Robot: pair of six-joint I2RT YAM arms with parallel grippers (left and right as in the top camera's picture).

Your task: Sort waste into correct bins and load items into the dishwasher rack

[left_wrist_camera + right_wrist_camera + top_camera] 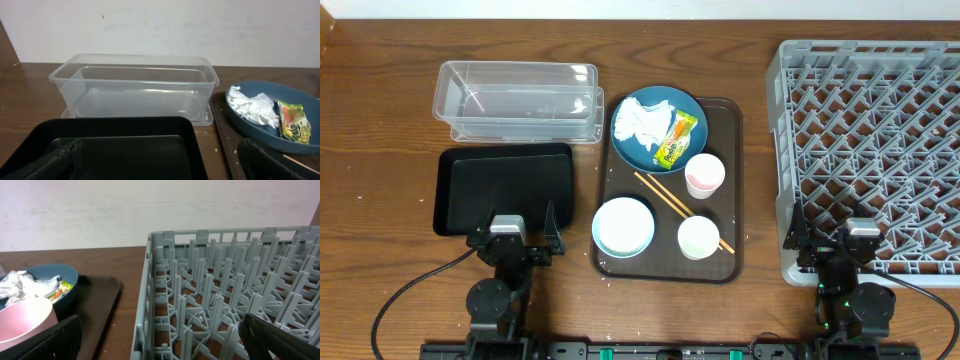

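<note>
On the brown serving tray (733,190) a dark-blue plate (657,110) holds crumpled tissue (640,125) and a yellow-green wrapper (677,140). A pinkish cup (704,175), a greenish cup (698,237), a white bowl (623,226) and chopsticks (665,192) share that tray. A few rice grains (235,151) lie by its left rim. The clear tub (518,100) stands behind the black tray (505,188). My left gripper (515,232) hangs open over the black tray's near edge. My right gripper (850,235) is open over the near left corner of the grey rack (880,120).
The rack fills the right side and reaches the table's right edge. A white wall runs behind the table. Bare wooden table (380,120) lies left of the tub and black tray. Cables trail from both grippers to the front edge.
</note>
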